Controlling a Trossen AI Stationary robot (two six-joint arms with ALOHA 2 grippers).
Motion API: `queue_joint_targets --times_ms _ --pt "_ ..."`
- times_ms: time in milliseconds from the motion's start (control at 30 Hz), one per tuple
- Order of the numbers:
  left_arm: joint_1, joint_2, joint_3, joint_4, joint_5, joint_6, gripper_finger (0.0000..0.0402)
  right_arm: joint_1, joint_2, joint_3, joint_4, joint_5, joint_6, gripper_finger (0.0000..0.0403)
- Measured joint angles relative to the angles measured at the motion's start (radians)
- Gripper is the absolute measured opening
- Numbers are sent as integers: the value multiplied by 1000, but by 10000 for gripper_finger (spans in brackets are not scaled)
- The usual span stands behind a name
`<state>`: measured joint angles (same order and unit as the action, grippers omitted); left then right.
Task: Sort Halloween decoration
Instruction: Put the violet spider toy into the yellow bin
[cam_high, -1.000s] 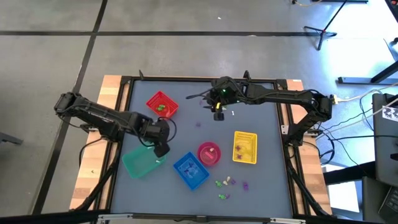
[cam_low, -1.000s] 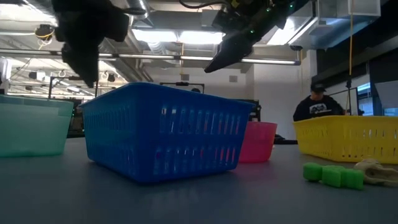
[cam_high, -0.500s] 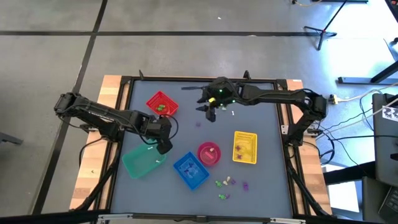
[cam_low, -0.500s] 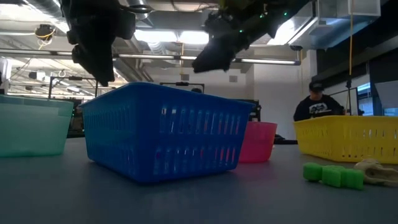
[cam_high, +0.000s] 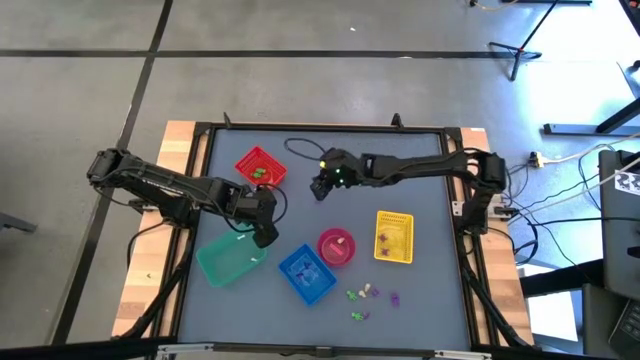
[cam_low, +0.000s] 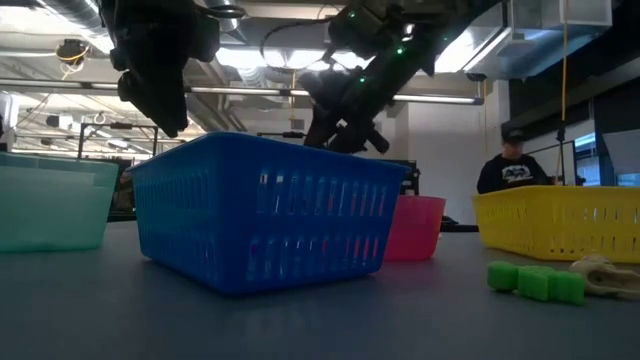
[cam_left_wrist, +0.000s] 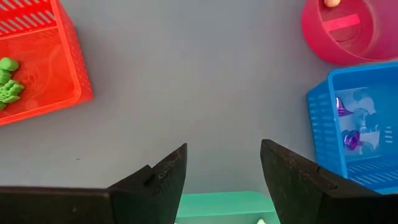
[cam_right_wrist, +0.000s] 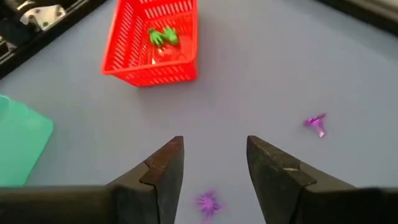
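Inside red basket (cam_right_wrist: 154, 43): green trinkets (cam_right_wrist: 161, 35); blue basket (cam_left_wrist: 356, 121): purple ones (cam_left_wrist: 348, 138).

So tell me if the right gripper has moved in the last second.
Yes. In the high view the right gripper has swung left, from near the table's far-edge middle toward the red basket; its fingers are open.

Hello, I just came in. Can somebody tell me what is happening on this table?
Two robot arms are sorting tiny trinkets into baskets. The right end effector, open and empty, hovers over a purple trinket lying on the table near the red basket. The left end effector, also open and empty, is above the teal basket's edge. More trinkets still lie loose at the front.
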<state>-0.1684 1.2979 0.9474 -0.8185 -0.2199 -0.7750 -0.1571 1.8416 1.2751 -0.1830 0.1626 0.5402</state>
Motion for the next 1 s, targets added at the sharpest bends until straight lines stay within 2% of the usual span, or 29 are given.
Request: queue_joint_targets --times_ms 167,467,1000 --pt "0 0 0 1 0 0 188 52 55 0 -2 42 103 174" --pt "0 0 0 1 -4 0 188 123 122 0 1 213 236 174" --pt "-1 0 0 1 -56 1 188 132 225 0 -1 220 328 174"
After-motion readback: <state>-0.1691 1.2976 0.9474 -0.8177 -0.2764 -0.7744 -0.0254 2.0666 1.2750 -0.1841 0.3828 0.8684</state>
